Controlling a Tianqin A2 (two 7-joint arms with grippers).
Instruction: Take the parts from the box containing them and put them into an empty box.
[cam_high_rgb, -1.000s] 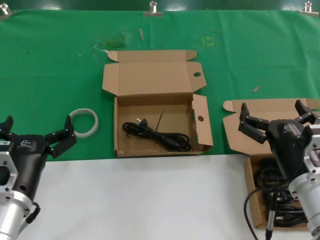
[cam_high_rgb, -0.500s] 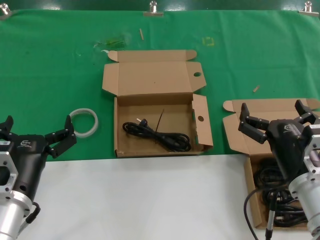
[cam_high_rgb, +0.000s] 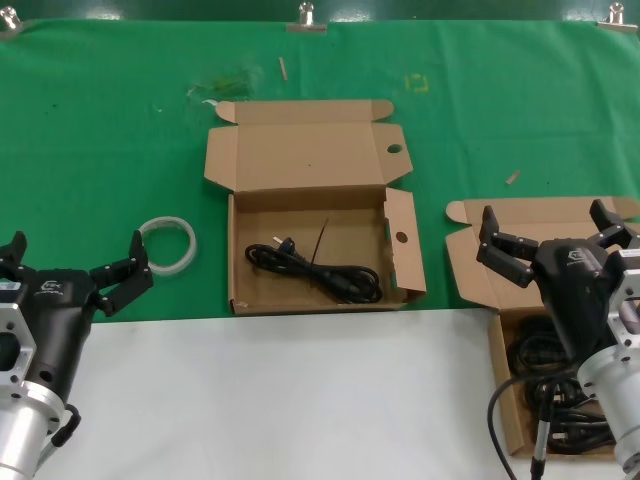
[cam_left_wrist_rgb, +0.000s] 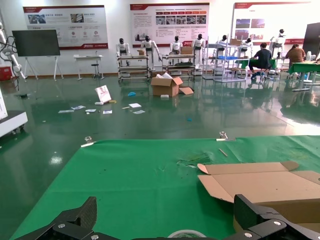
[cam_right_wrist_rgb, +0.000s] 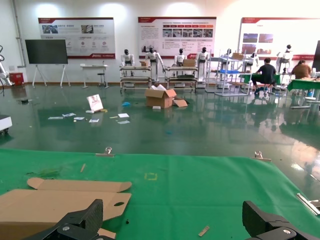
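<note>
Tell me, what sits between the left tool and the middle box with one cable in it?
In the head view, a whitish tape ring lies on the green cloth between the left tool and that box.

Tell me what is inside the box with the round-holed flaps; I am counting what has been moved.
One coiled black power cable lies on the floor of the box with round-holed flaps. Nothing else shows; only the strip just behind its near wall is hidden.
</note>
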